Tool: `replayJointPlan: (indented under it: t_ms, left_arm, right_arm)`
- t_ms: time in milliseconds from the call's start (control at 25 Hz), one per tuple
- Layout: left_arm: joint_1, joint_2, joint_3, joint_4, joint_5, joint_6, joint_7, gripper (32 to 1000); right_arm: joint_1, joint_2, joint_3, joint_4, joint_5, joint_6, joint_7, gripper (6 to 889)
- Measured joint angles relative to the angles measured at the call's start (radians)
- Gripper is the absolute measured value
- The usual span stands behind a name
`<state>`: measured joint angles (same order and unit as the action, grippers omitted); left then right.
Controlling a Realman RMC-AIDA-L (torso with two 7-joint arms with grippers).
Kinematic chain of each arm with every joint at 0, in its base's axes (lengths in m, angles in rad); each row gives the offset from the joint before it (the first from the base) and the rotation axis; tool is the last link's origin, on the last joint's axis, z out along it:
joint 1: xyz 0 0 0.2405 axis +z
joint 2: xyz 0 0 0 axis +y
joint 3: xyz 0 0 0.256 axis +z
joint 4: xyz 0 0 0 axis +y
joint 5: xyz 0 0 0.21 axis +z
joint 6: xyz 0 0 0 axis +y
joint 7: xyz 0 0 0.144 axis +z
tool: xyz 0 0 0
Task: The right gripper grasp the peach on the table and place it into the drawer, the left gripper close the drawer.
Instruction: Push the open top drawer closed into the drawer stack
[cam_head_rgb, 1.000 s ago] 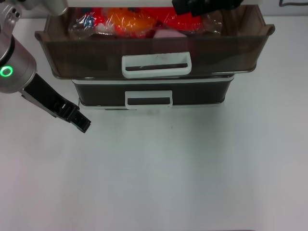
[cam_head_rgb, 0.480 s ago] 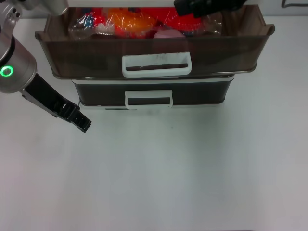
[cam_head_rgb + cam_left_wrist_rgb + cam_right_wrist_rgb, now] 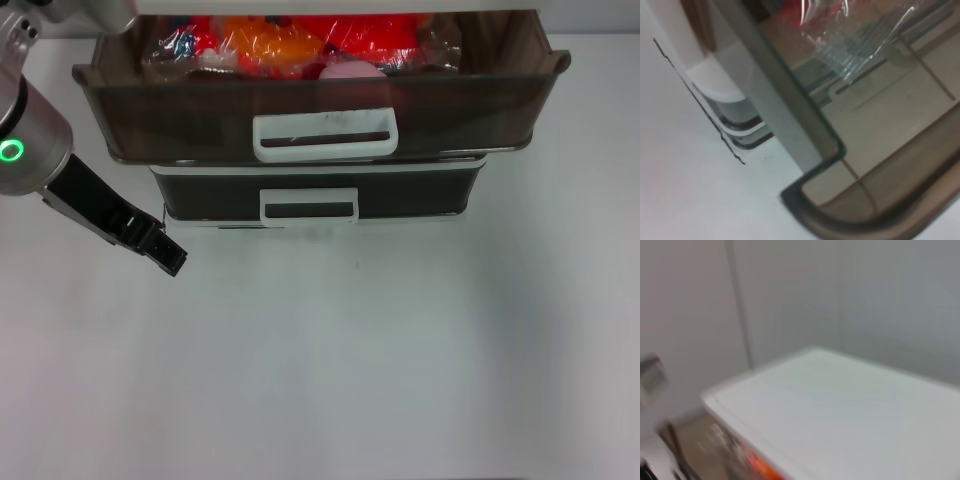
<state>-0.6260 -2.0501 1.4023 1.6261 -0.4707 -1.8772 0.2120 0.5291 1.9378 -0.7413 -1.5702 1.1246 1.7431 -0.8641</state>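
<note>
The peach (image 3: pixel 351 70) is seen lying inside the open drawer (image 3: pixel 320 110), among orange and red packets (image 3: pixel 262 42), so only the closing appears to be left. The left gripper (image 3: pixel 172 258) is held low over the white bench (image 3: pixel 400 360), just off the cabinet's left front corner (whether its fingers are apart cannot be told). Open bench is left before the white handle (image 3: pixel 325 135). The right gripper is not shown.
</note>
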Motion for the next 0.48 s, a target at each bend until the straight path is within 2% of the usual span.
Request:
replayJointPlan:
  t_ms: [80, 200, 280, 360, 400, 480]
  left_arm:
    - [0.0, -0.0008, 0.001, 0.0, 0.0, 0.002, 0.003, 779]
    - [0.004, -0.0013, -0.002, 0.0, 0.0, 0.003, 0.006, 778]
    - [0.007, -0.0012, -0.005, 0.0, -0.001, 0.003, 0.009, 778]
    - [0.008, -0.0011, -0.005, 0.0, -0.001, 0.003, 0.009, 777]
    - [0.008, -0.0011, -0.005, 0.0, -0.001, 0.003, 0.009, 777]
    - [0.008, -0.0009, -0.004, 0.0, -0.001, 0.003, 0.009, 777]
  right_arm:
    - [-0.029, -0.063, 0.0, 0.014, -0.038, 0.028, 0.013, 812]
    - [-0.048, -0.119, -0.006, 0.077, -0.149, 0.039, -0.001, 812]
    - [-0.048, -0.124, -0.012, 0.093, -0.178, 0.038, -0.013, 811]
    - [-0.046, -0.122, -0.042, 0.131, -0.243, 0.037, -0.044, 810]
    - [-0.044, -0.119, -0.058, 0.146, -0.27, 0.034, -0.058, 809]
    - [-0.033, -0.099, -0.103, 0.189, -0.329, 0.02, -0.085, 808]
